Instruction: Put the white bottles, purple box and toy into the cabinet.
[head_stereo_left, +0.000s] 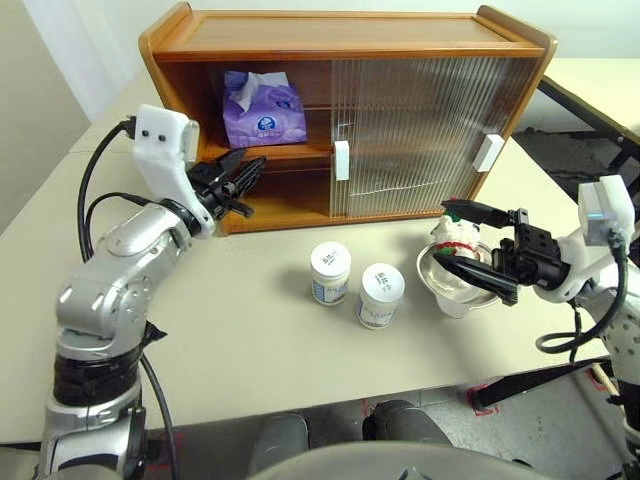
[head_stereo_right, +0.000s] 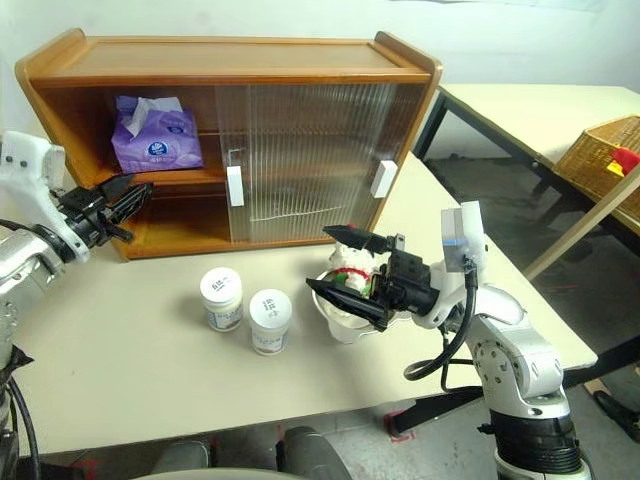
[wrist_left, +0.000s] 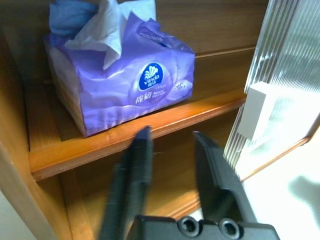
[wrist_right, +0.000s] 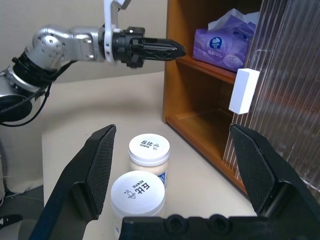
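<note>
Head eyes overlook table; wrist views share cabinet (head_stereo_left: 250, 40)

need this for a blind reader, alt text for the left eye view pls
A purple box sits on the shelf of an open cabinet. Two white bottles stand on the table, between the empty left gripper and the open right gripper by a metal dish.

The left gripper (head_stereo_left: 240, 180) pointed level and forward, its jaws narrowly parted and empty. The right gripper (head_stereo_left: 478, 250) pointed leftward, jaws spread wide, nothing clamped between them.
</note>
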